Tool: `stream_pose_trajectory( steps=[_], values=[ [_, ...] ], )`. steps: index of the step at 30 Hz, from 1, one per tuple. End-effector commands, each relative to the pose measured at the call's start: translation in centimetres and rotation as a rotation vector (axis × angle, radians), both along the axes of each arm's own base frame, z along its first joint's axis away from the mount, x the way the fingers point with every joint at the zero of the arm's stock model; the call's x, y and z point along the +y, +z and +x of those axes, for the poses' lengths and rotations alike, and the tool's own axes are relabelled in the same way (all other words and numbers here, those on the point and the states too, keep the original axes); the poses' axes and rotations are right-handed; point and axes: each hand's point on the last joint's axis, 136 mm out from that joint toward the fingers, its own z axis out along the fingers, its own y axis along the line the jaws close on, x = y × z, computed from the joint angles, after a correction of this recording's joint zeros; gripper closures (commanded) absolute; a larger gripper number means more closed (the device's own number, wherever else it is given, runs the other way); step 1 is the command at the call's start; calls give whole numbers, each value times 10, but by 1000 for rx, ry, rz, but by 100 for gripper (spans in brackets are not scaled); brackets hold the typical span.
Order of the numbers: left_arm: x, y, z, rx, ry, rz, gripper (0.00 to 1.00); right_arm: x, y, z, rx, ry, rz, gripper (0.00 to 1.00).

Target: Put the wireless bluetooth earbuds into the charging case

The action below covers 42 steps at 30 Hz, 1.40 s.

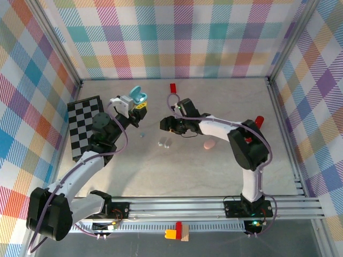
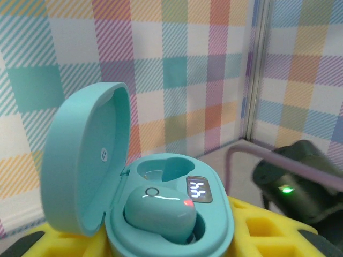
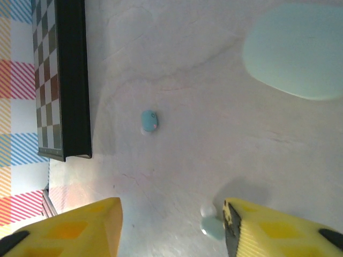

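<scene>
In the right wrist view, a large pale blue-green rounded shape [image 3: 297, 53] at the upper right is blurred and cut off by the frame edge; I cannot tell what it is. A pale mint earbud [image 3: 213, 225] lies on the counter [image 3: 214, 134], partly hidden behind the yellow finger at the right of that view. The fingers [image 3: 80, 227] of the right hand [image 3: 171, 222] stand apart with nothing between them. A light blue earbud [image 3: 149, 121] lies in the open beyond the gap, apart from both fingers and near a black checkerboard [image 3: 64, 80] that runs out of frame.

The left hand [image 1: 137, 105] is clamped on a teal charging case [image 2: 161, 171], held above the counter with its lid raised. The bottom of the case is cut off in the left wrist view. A teal earbud [image 2: 161, 211] with a small red light sits in the near socket; the socket behind it is empty. From above, a pink pebble shape [image 1: 209, 144] lies near the right arm, too small to identify.
</scene>
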Motion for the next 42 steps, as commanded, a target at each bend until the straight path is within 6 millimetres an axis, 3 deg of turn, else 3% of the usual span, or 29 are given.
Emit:
stream_pose_trajectory(
  steps=[1, 7, 15, 22, 36, 42],
  values=[
    [8, 4, -6, 23, 27, 10, 61, 33, -1, 2, 6, 50, 46, 52],
    [16, 9, -13, 32, 41, 19, 61, 67, -24, 4, 7, 95, -3, 58],
    [19, 13, -19, 30, 44, 18, 62, 95, -47, 10, 21, 128, -36, 60],
    [18, 13, -19, 31, 35, 23, 62, 105, -60, 16, 28, 126, -72, 63],
    [21, 3, -11, 49, 58, 30, 62, 116, -64, 2, 34, 201, -102, 68],
    [22, 4, -11, 48, 56, 18, 62, 115, -76, -4, 48, 225, -143, 70]
  ],
)
